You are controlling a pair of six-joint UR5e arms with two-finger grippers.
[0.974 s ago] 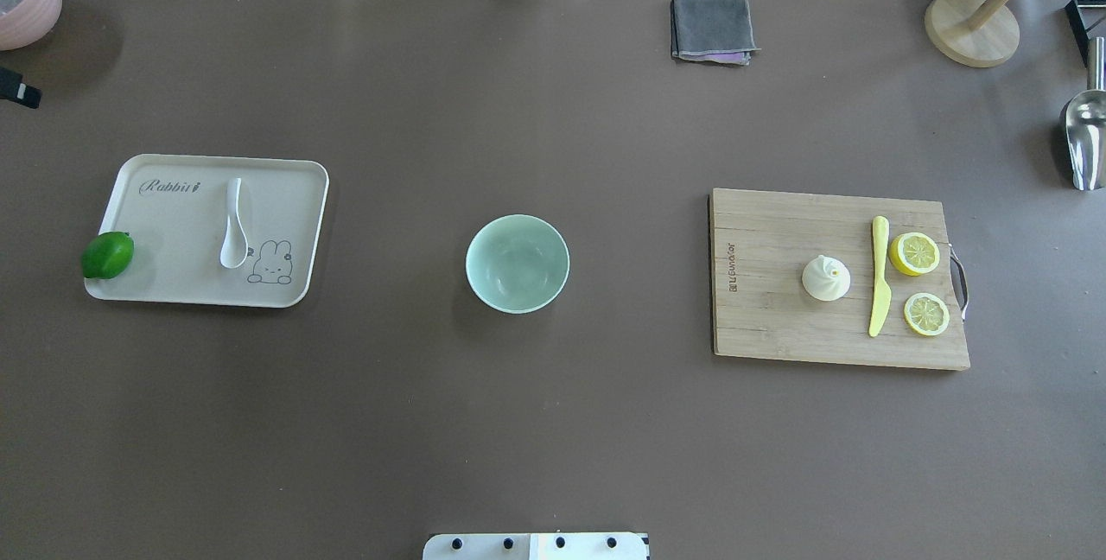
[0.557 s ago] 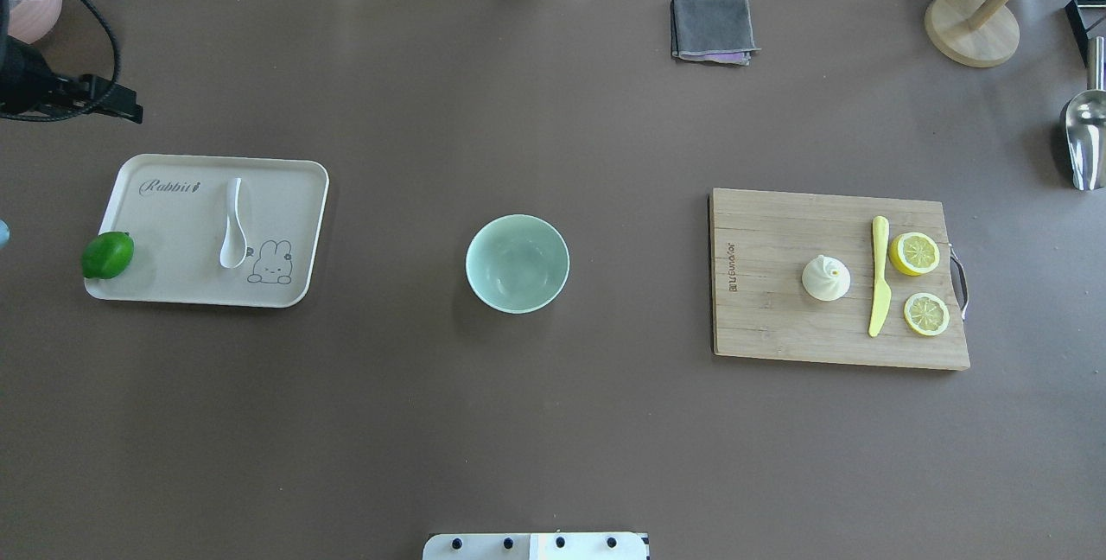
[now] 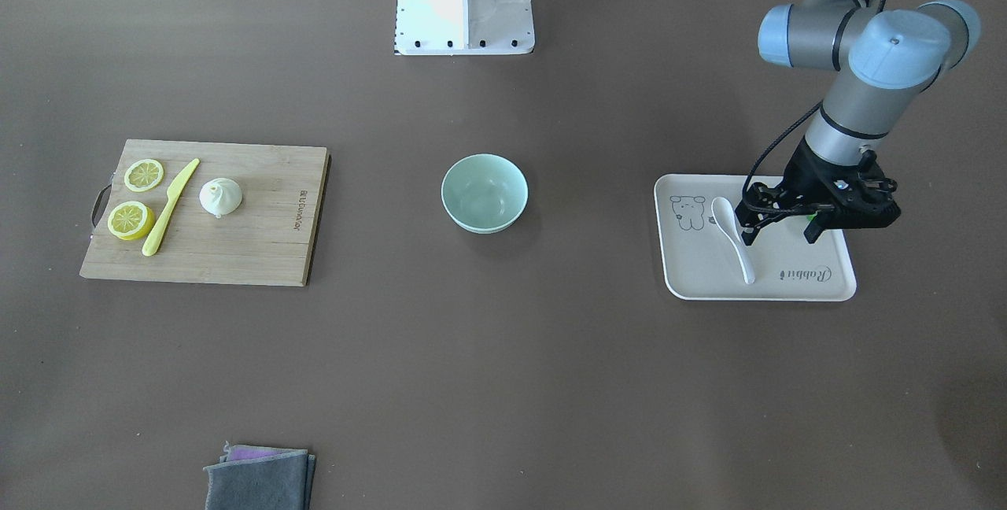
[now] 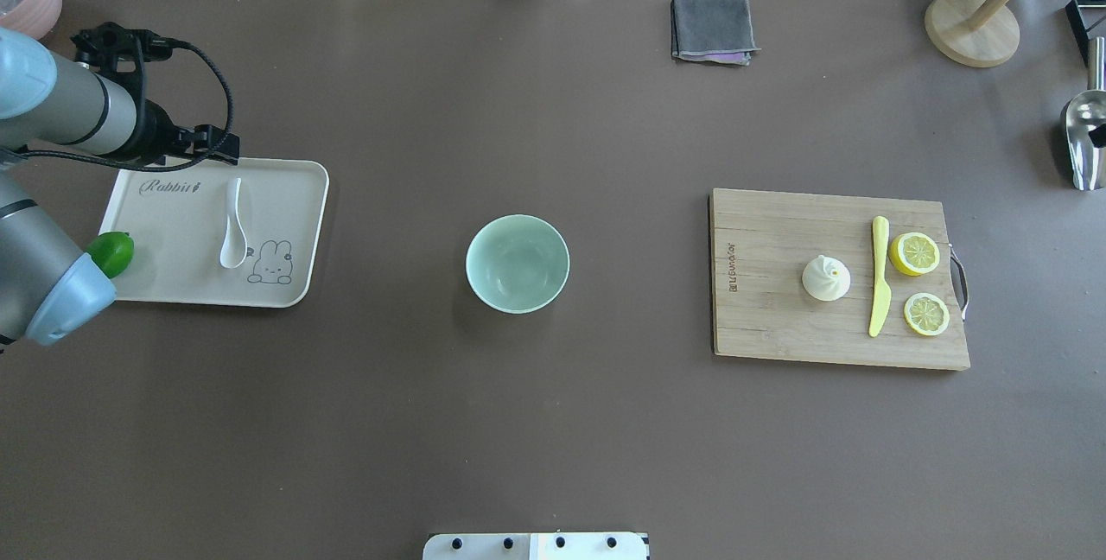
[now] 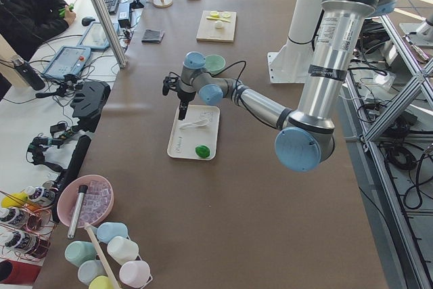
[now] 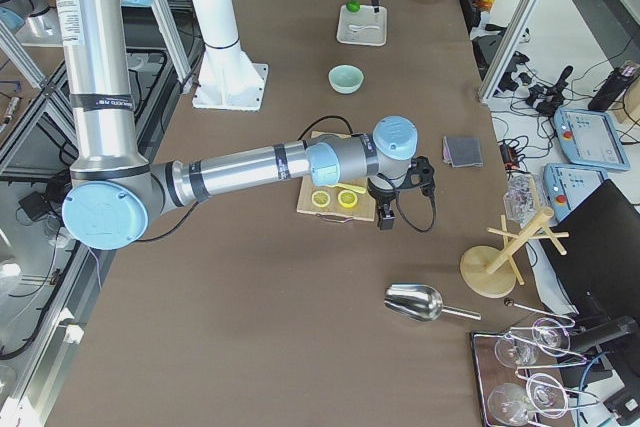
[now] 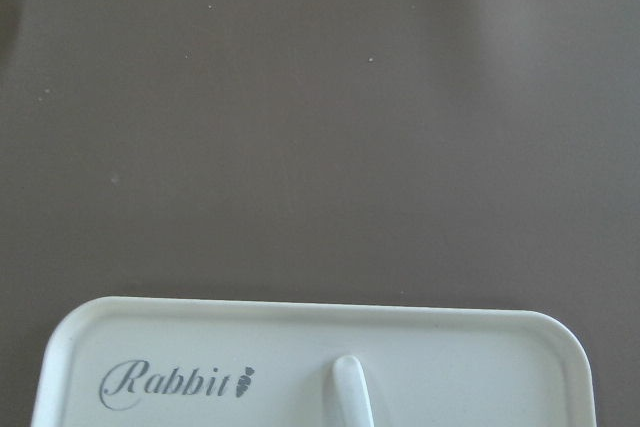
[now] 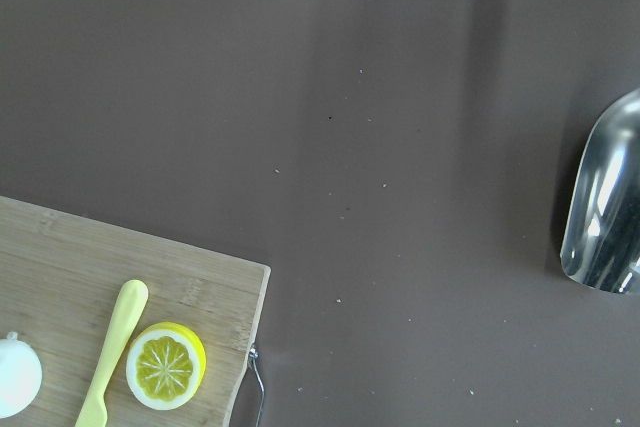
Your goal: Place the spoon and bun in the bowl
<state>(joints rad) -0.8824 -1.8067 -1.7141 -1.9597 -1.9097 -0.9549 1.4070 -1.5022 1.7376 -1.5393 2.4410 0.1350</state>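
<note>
The left gripper (image 3: 779,233) hung with fingers apart over the tray (image 3: 700,270), just beside the spoon (image 3: 733,241) lying there. The bun (image 3: 220,197) sat on the cutting board (image 3: 236,254). The fingers of the right gripper (image 6: 385,215) were apart too.

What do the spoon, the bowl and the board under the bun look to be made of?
Spoon: glossy white, thick-walled, with bright highlights; likely glazed ceramic, possibly melamine. Bowl: pale mint, smooth, soft sheen; ceramic or plastic, cannot tell which. Cutting board under the bun: wood or bamboo, matte, with visible glued-strip grain.
</note>
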